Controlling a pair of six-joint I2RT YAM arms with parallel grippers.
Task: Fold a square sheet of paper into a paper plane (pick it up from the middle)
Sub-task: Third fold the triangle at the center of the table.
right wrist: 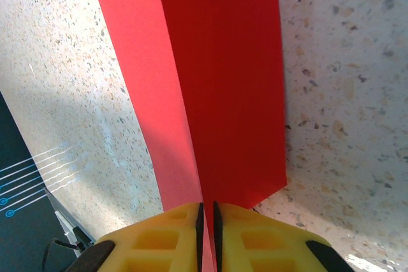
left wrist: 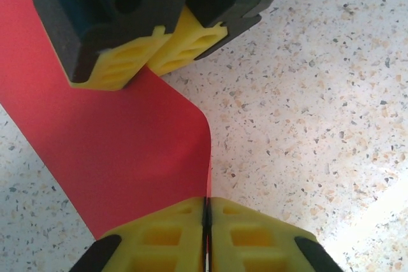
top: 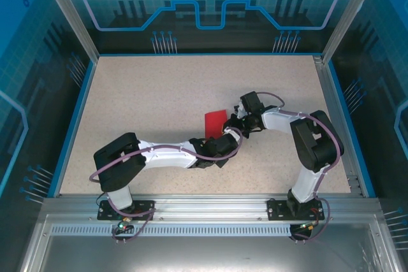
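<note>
- top view: we see the square sheet of paper [top: 214,121] near the middle of the speckled table [top: 146,93], a little toward 3 o'clock.
- the left arm [top: 166,156] reaches from its base at 7 o'clock across to the sheet's 6 o'clock side, where the left gripper [top: 218,146] sits.
- the right arm [top: 312,138] bends in from 5 o'clock, and the right gripper [top: 234,125] meets the sheet at its 4 o'clock corner. the two grippers are close together; from up here we cannot tell how their jaws stand.
- left wrist view: the left gripper [left wrist: 207,211] is at 6 o'clock, its yellow fingers pressed together with the edge of the sheet [left wrist: 127,151] pinched between them.
- the red paper spreads from there toward 9 and 11 o'clock, its free edge curving in an s-shape.
- at 12 o'clock we see the right gripper [left wrist: 156,55], its yellow tips nipped on the far edge of the sheet. bare table [left wrist: 306,93] lies on the 3 o'clock side.
- right wrist view: the right gripper [right wrist: 207,214] is at 6 o'clock, with only a thin slit between its fingers and red paper caught in it.
- the sheet [right wrist: 223,62] runs up to 12 o'clock, bent along a line from the fingers toward 11 o'clock. it is brighter on the 10 o'clock side and darker on the 1 o'clock side.
- the table [right wrist: 344,93] shows on both sides of the paper.
</note>
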